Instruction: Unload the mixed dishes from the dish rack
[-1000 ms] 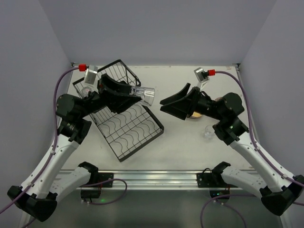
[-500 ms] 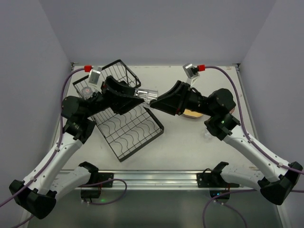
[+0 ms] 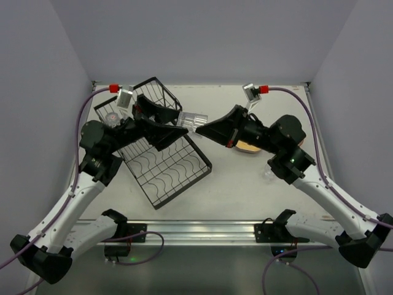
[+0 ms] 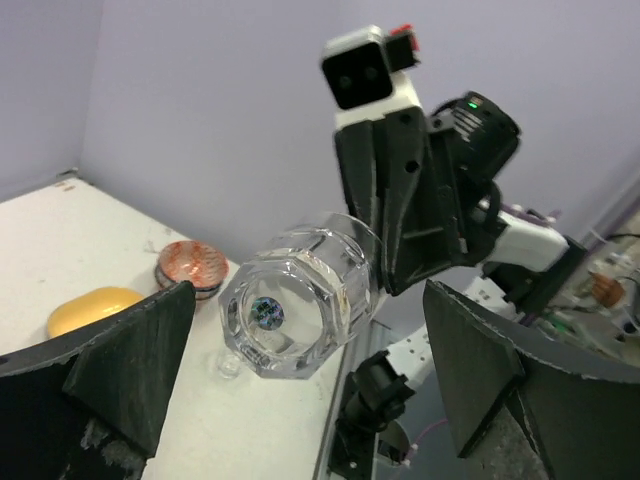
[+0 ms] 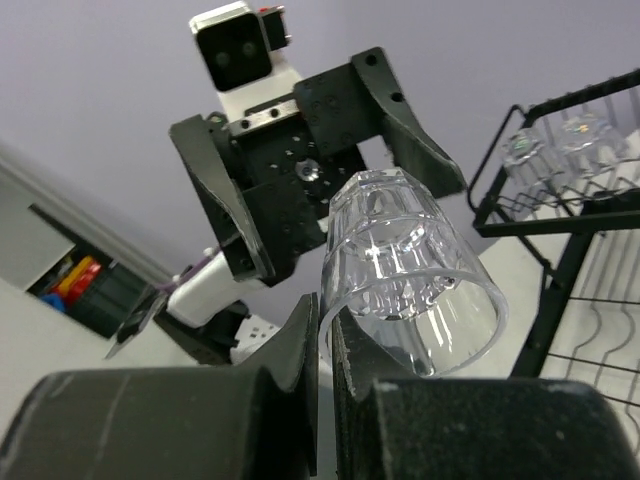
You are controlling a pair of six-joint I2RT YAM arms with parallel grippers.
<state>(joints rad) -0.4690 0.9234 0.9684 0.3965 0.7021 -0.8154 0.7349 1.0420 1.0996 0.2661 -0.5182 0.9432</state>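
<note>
The white tabletop (image 3: 245,184), walled in pale grey, carries the black dish rack (image 3: 169,166) at the left, with two clear cups (image 5: 555,145) in its basket end. Just past the rack's far right corner a glass cup (image 5: 410,265) hangs sideways in the air. The right claw (image 5: 325,320) is pinched together on its rim wall, and the left claw (image 4: 308,295) stands wide apart around its base, not touching it.
</note>
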